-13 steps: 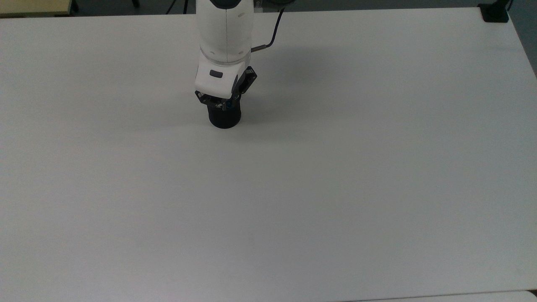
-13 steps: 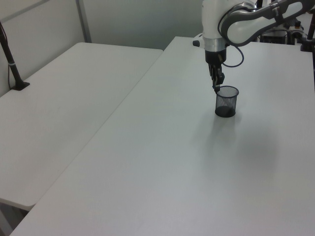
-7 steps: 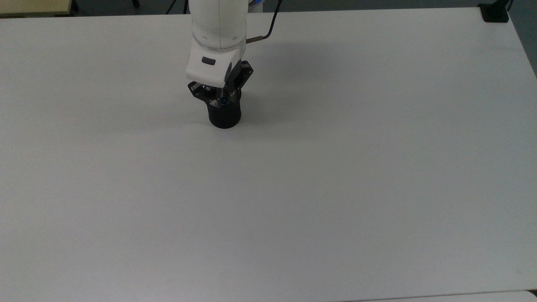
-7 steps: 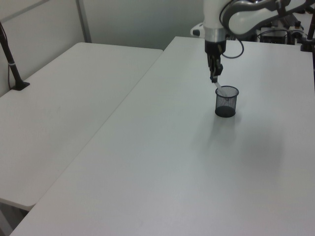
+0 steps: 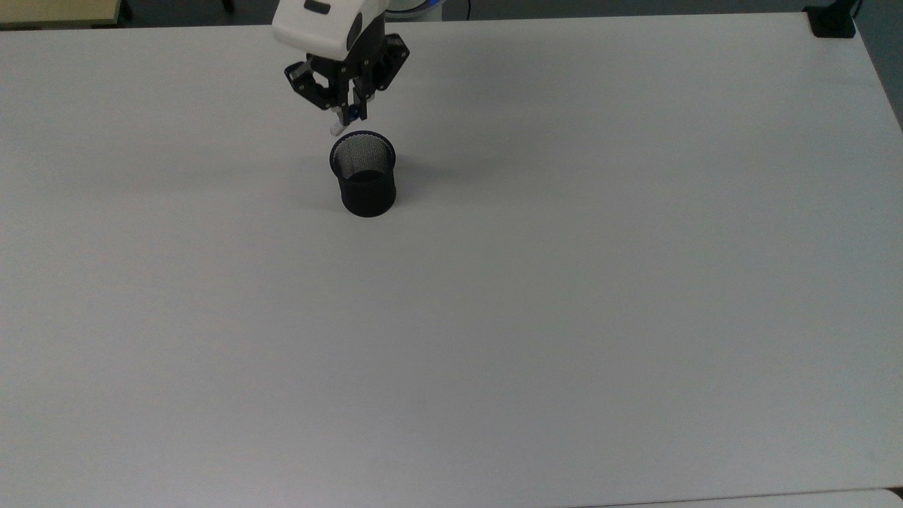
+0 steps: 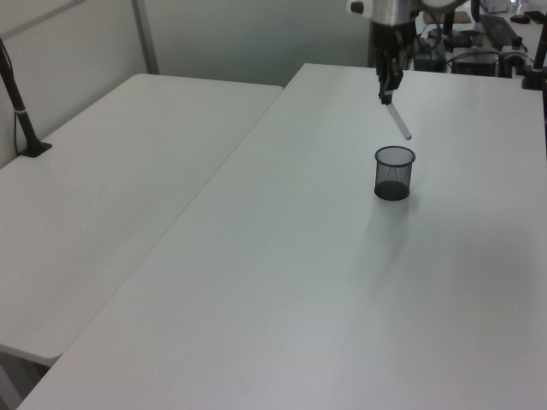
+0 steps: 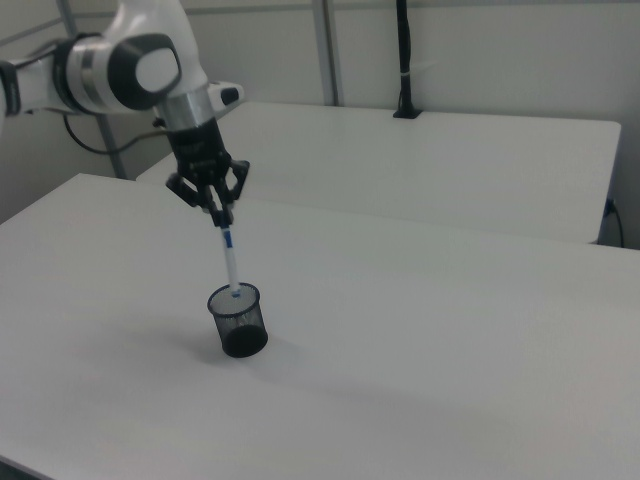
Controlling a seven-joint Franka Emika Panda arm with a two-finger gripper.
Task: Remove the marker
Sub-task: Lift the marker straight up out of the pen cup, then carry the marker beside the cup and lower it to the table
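My gripper [image 5: 350, 107] hangs above the white table [image 5: 564, 282], just beyond the black mesh cup [image 5: 364, 173] toward the top view's top. It is shut on the upper end of the marker [image 5: 338, 127], by its blue part. The marker [image 7: 230, 258] hangs tilted below the gripper [image 7: 218, 212], its white barrel pointing down at the cup [image 7: 238, 320]. In the left view the marker [image 6: 400, 122] ends a little above the rim of the cup [image 6: 394, 172], clear of it, with the gripper [image 6: 389, 90] higher up. The cup stands upright, and nothing is visible inside it.
A second white table [image 6: 102, 171] stands beside this one across a narrow gap, with a black pole [image 6: 17, 94] clamped at its far side. A black clamp [image 5: 832, 21] sits at the top view's top right corner. The arm's cable [image 5: 465, 8] trails behind.
The gripper has risen and moved toward the top view's top left, drawing the marker up out of the cup. The cup shifted slightly toward the top view's left.
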